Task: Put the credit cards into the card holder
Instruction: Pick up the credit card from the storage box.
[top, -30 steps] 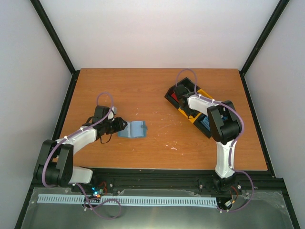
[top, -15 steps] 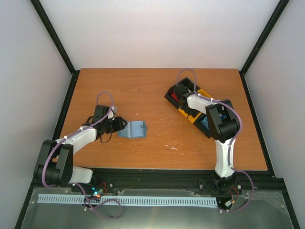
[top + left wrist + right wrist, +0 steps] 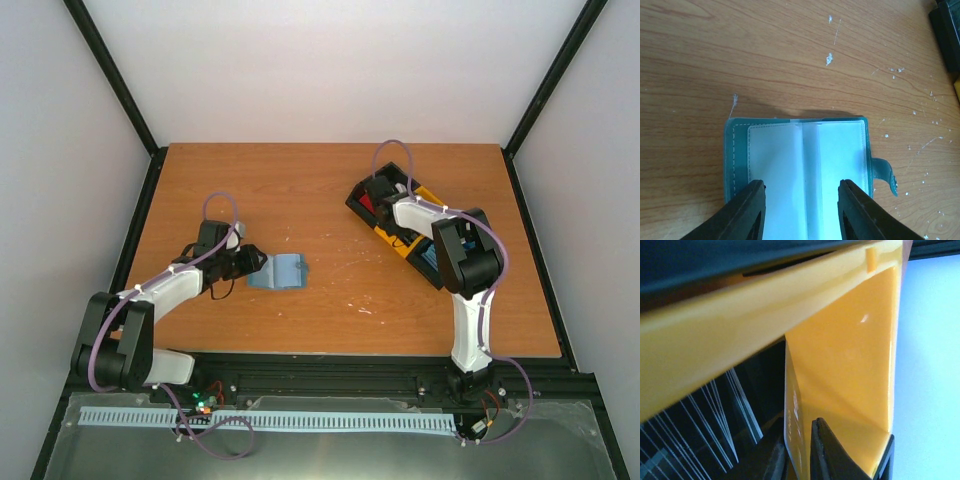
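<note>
left claw (image 3: 800, 212): spread, poised over the opened card holder (image 3: 805, 150), flat on the desk (image 3: 300, 190), left of centre. right claw (image 3: 797, 442): pinching a credit card (image 3: 792, 420) in the yellow compartment of the black-and-yellow tray (image 3: 352, 203), far right.

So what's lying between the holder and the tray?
Nothing but bare table with a few white specks between the holder and the tray, as the top view shows.
</note>
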Controlling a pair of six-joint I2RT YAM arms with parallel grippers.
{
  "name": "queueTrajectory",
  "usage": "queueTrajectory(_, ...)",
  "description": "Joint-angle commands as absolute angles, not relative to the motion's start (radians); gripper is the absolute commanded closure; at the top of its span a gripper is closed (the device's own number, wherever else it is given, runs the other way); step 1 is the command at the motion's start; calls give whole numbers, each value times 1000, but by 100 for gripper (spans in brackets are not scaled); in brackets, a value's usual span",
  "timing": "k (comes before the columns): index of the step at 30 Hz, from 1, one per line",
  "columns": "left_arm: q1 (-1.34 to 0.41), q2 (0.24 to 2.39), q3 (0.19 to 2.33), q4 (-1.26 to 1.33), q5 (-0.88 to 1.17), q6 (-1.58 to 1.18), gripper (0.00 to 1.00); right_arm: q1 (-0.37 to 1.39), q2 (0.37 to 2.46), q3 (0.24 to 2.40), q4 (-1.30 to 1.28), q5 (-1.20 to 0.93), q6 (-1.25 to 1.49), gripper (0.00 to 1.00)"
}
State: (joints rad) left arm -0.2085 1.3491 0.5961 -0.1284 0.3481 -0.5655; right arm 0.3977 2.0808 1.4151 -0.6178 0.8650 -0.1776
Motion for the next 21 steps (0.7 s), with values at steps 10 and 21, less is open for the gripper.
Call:
queueTrajectory(10, -205, 1357, 631, -132, 339, -544, 58, 387, 2124, 1433, -587, 829, -177, 94)
queueTrajectory(21, -204, 1337, 629, -133, 349, -548, 58, 398, 1969, 1452, -704, 768, -82, 97)
